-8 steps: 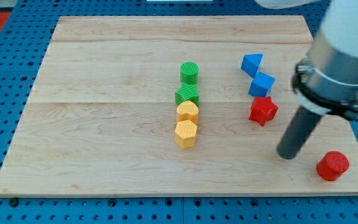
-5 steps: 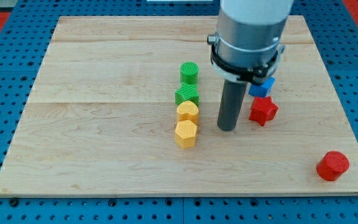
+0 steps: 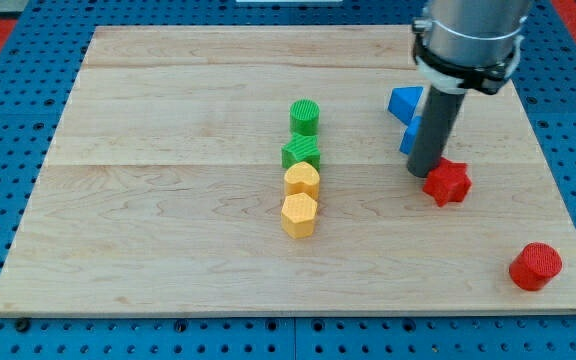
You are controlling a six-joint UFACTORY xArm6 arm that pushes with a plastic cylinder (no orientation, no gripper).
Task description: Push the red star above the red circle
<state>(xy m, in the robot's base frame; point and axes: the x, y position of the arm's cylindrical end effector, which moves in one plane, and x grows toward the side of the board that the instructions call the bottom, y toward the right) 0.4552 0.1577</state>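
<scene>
My tip [image 3: 424,172] (a plain rod end effector with nothing to open or hold) presses against the red star's [image 3: 448,183] left side, up-left of the red circle [image 3: 535,266] on the tabletop [image 3: 168,230].

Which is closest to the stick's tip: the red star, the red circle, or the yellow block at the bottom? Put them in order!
From my tip:
1. Red star, touching it on the view's right.
2. Yellow hexagon block, toward the view's left and lower.
3. Red circle, near the view's bottom right corner, slightly farther.
</scene>
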